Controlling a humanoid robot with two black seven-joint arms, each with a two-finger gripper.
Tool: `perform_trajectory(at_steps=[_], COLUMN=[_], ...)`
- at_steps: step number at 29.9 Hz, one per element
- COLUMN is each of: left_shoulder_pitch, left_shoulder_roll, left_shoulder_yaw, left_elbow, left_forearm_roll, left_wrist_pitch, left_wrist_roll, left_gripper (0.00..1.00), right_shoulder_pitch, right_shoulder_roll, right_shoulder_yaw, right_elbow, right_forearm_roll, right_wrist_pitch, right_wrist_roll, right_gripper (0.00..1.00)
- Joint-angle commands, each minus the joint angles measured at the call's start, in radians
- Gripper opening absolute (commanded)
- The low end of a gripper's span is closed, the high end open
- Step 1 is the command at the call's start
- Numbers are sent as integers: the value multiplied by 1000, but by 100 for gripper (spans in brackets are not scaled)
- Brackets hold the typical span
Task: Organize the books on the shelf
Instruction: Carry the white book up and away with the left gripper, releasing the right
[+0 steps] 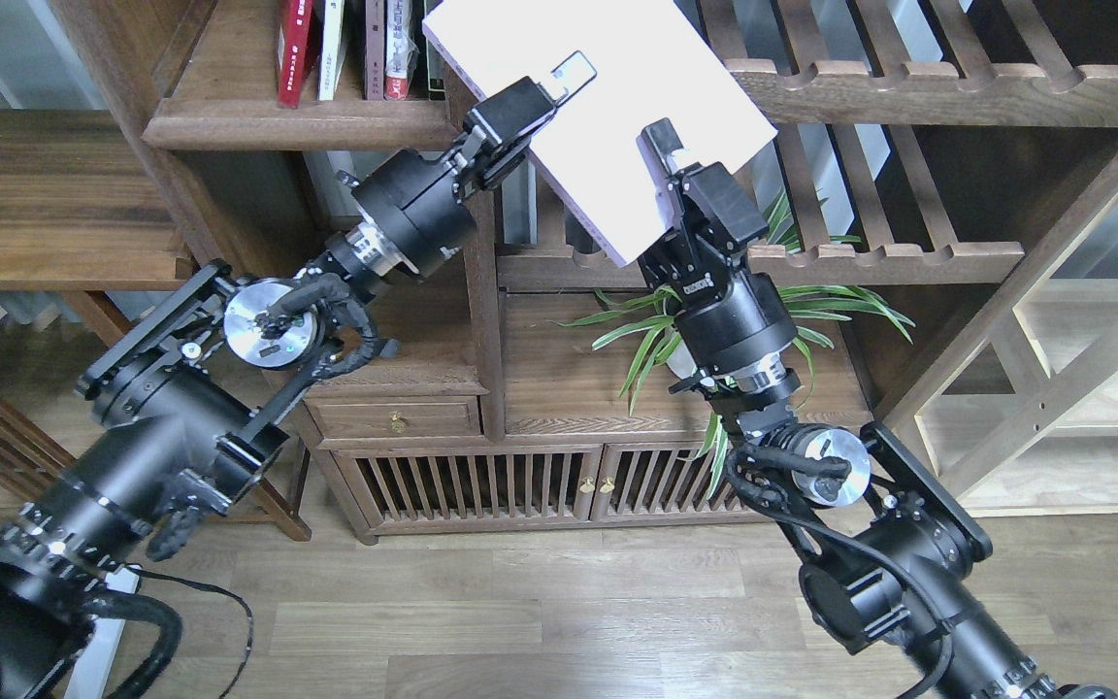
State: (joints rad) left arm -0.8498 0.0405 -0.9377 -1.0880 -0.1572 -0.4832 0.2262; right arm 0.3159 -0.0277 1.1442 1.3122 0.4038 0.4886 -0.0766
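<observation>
A pale white book (608, 107) hangs tilted in front of the bookcase, top centre, its lower corner pointing down. My left gripper (559, 83) is shut on its left edge, with one finger lying on the cover. My right gripper (664, 160) is opening at its lower right part, one finger over the cover. The shelf (297, 124), a dark brown board with a rounded front edge, lies just left of the book. Upright on it stand a red book (295, 49) and a few other thin ones (394, 49).
Slatted racks with scalloped rails (908, 92) run behind and to the right of the book. A dark wooden post (486, 291) stands under my left gripper. A green plant (656, 330) sits on the low cabinet (481, 485). A pale wooden frame (1054, 388) stands at right.
</observation>
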Motion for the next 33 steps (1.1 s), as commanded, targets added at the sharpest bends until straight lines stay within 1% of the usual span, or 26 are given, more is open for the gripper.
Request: perform_trajectory(at_steps=[1,9,18,27,33], left_shoulder_pitch=[17,58,66,158,210], left_shoulder_roll=[59,162,275,436,501], left_shoulder_yaw=[4,2,-10,-18,-108], left_elbow=[2,-18,-128,-302,-380], left_forearm_roll=[48,79,77,77,79], left_wrist_pitch=[-5,-5,-5,-5,-5], left_wrist_roll=[7,7,5,2,4], left_gripper=[5,5,5,5,4], right_shoulder_pitch=[0,3,17,23,55], right_shoulder_roll=[0,0,-3,-23,-50], right_shoulder_yaw=[11,23,32,66,71], right_elbow=[-2,-8,-48,-85,-120], right_forearm_roll=[-2,-3,-6,-6,-6], right_wrist_pitch=[0,0,0,0,0], right_wrist_roll=[0,0,0,0,0], right_gripper=[64,66,69,70,77])
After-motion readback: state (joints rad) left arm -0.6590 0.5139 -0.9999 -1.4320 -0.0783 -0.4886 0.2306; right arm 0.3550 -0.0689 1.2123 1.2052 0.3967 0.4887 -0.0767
